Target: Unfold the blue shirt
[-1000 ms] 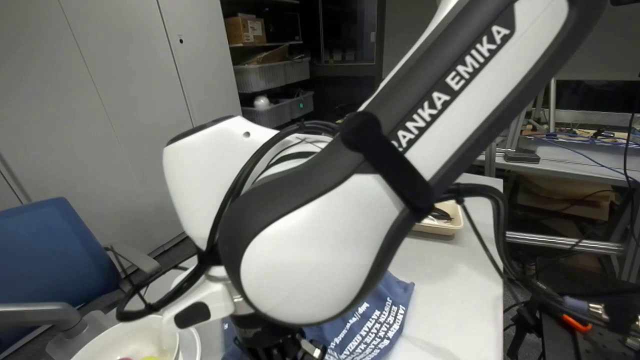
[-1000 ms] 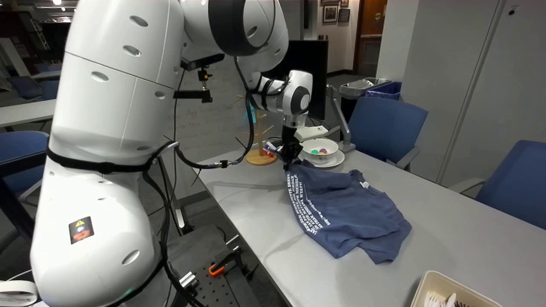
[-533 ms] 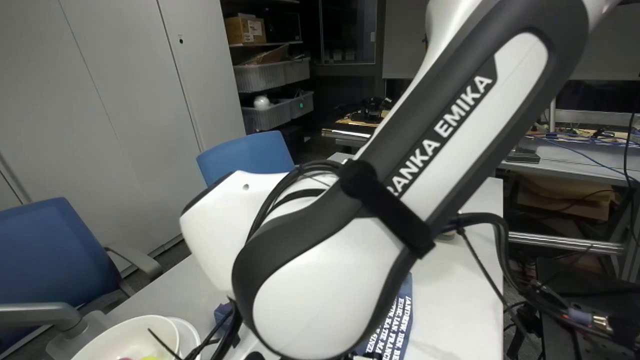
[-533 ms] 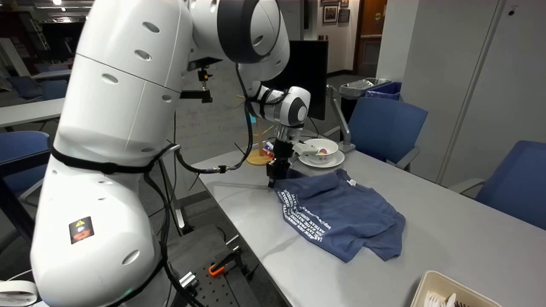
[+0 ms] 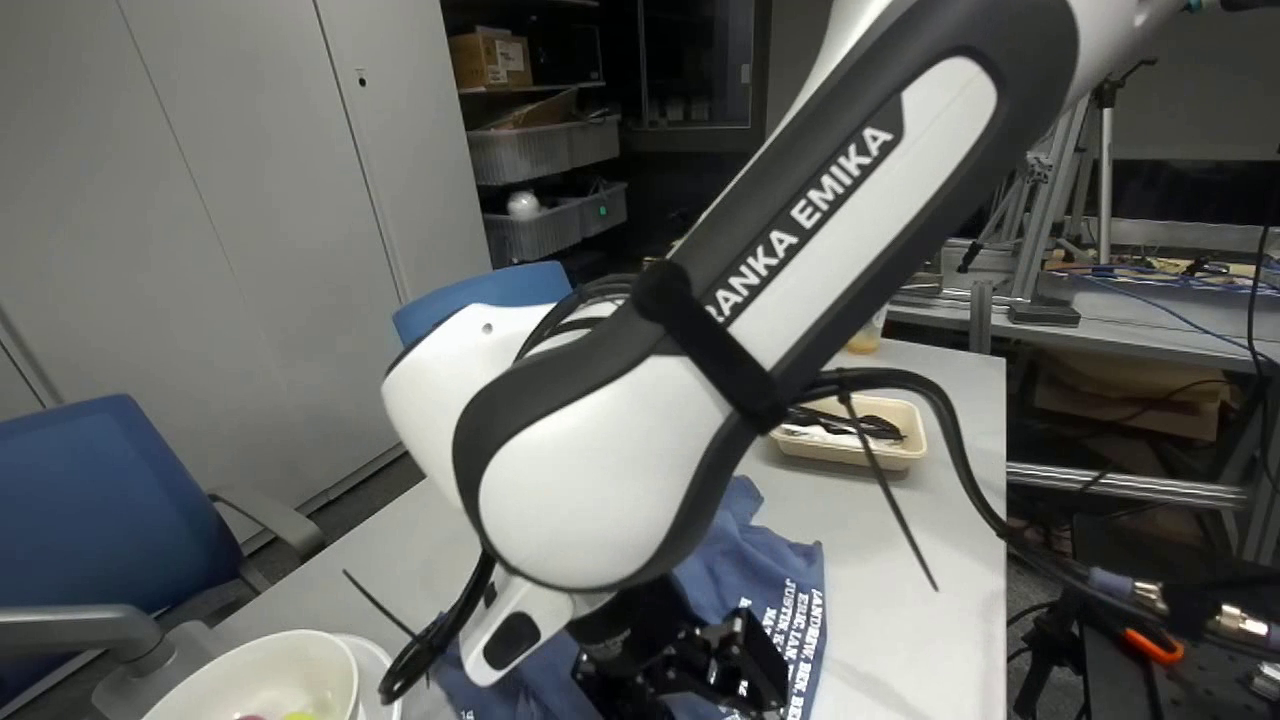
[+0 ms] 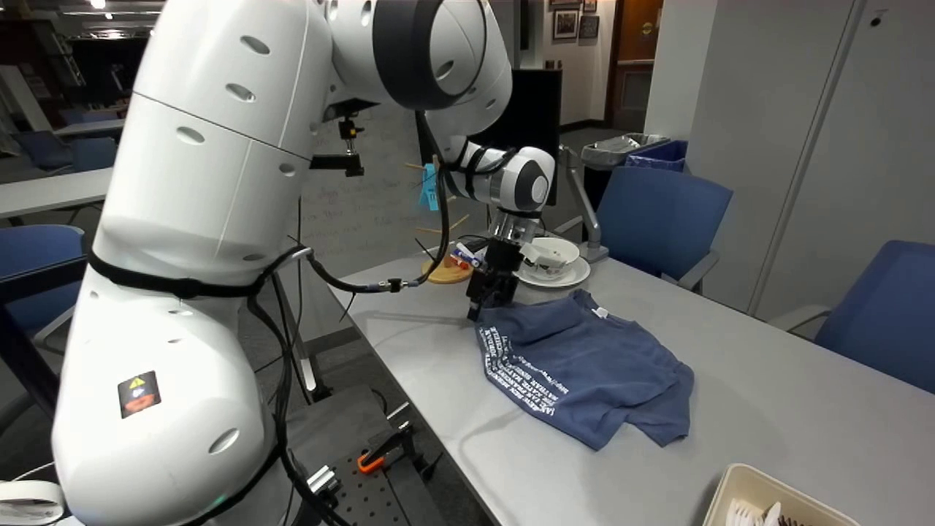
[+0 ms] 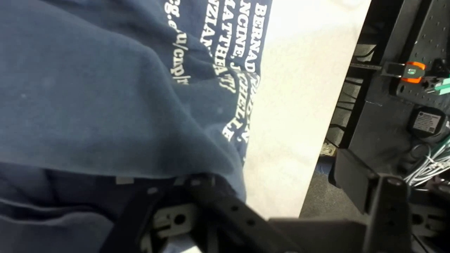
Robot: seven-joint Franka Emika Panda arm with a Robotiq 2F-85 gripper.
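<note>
One blue shirt (image 6: 621, 365) is being carried by the worktop (image 6: 774, 409), spread out in part, with bumps and folds. White words (image 7: 225, 38) are being shown along one side of it, and a little white tag (image 6: 600, 313) is being seen at its neck. The hand (image 7: 281, 186) is being pointed down, a bit tilted, at a corner of the shirt. Its two fingers (image 7: 357, 181) are being shown wide apart. In the wrist view, one finger is being seen right by a big soft fold (image 7: 123, 116), and the other is being seen well away from the cloth. Whether the fold is being touched is not being shown clearly. In an exterior view, much of the shirt is being hidden by the big white and black arm (image 5: 600, 470). Near the shirt, a white bowl (image 5: 265, 660) is being held by a white plate (image 6: 577, 276). In both exterior views, a tan tray (image 5: 860, 456) is being seen past the other end of the shirt. White forks (image 6: 741, 516) are being held in it.
</note>
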